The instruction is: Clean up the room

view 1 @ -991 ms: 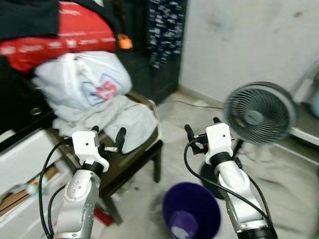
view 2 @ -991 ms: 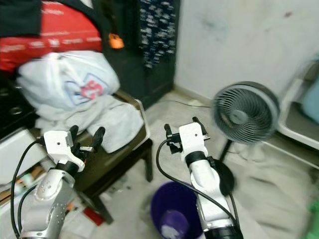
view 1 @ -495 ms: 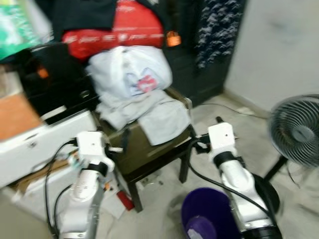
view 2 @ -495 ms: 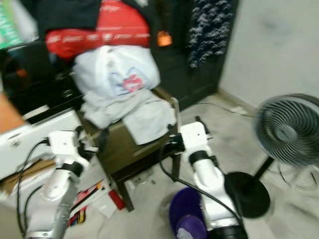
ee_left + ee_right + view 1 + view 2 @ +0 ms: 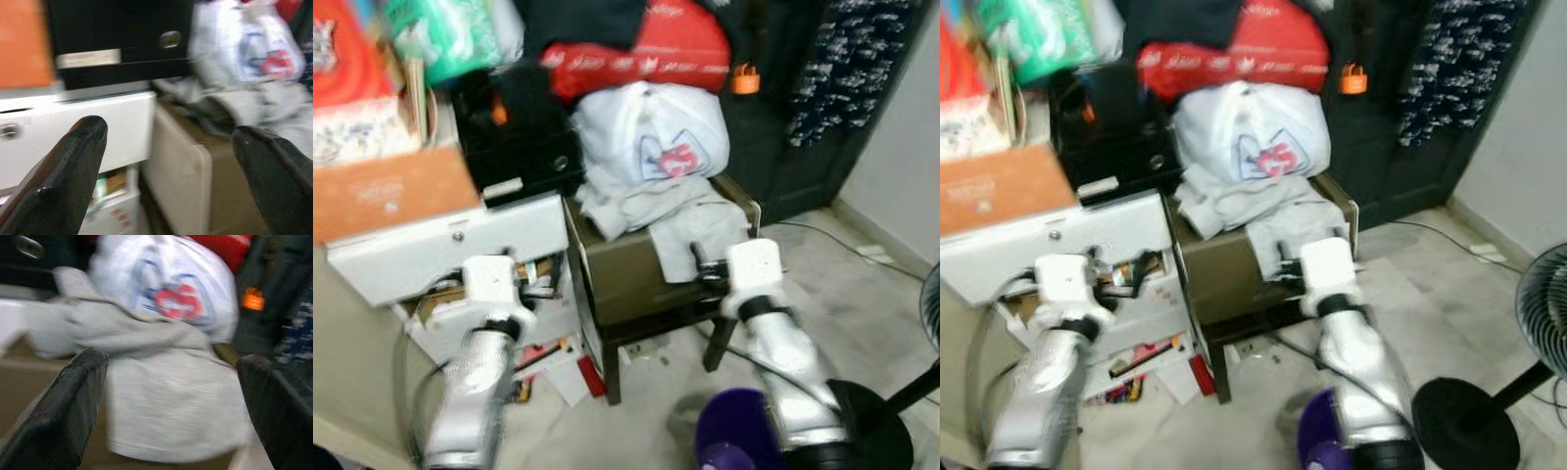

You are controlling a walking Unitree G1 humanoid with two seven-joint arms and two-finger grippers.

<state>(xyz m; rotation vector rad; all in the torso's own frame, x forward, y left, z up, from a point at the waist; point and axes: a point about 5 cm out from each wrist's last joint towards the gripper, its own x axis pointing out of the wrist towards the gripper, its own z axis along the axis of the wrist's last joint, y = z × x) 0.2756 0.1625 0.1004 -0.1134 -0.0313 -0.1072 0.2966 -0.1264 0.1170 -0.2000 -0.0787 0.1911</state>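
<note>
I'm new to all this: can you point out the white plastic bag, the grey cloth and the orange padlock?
white plastic bag (image 5: 1252, 132), right eye view, its front.
grey cloth (image 5: 171, 401), right wrist view, hanging flap.
orange padlock (image 5: 744, 79), left eye view, its body.

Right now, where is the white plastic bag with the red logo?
The white plastic bag sits ahead, on the grey clothes piled on the brown chair, under a red bag.

Matt grey cloth (image 5: 161, 406) (soft); glossy plastic bag (image 5: 166, 293).

The white bag (image 5: 651, 132) bears a red "S".
</note>
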